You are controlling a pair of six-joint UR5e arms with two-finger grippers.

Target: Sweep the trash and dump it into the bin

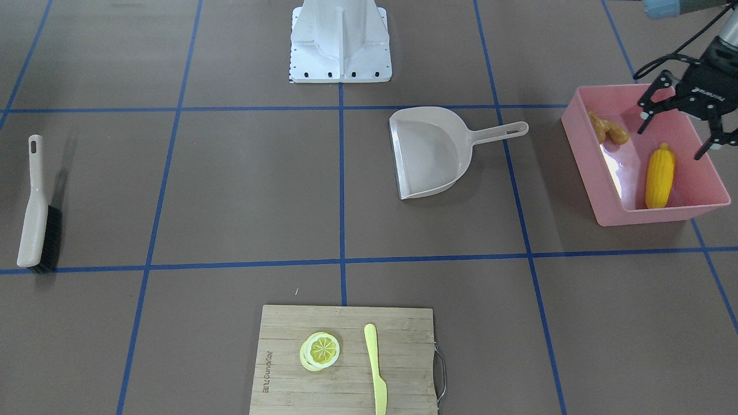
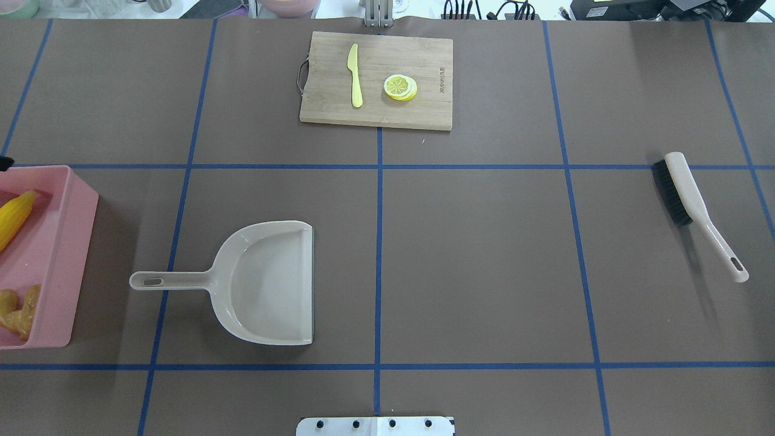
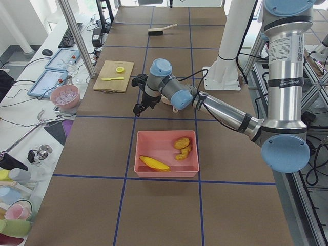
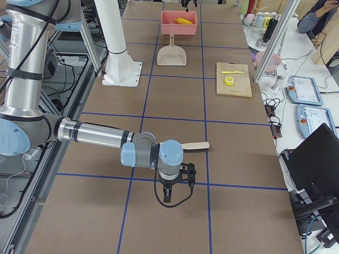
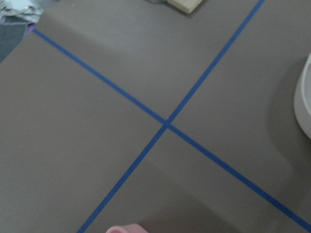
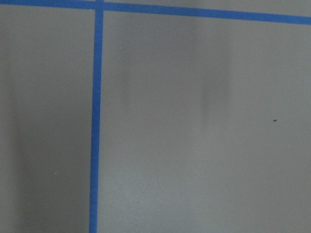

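Front view, right edge: corn cob (image 1: 659,176) and ginger root (image 1: 608,131) lie in the pink bin (image 1: 582,155), left jaws spread and empty by its upper corner. Overhead: dustpan (image 2: 272,284) left of centre. Right side view: right jaws, open and empty. Trash looks light, hard, slick; grip it midbody

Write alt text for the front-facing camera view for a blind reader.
The robot's left pincer hangs open by a pink bin holding a corn cob and brown toy foods. Elsewhere: an empty dustpan, a brush, and a cutting board with lemon slice and knife.
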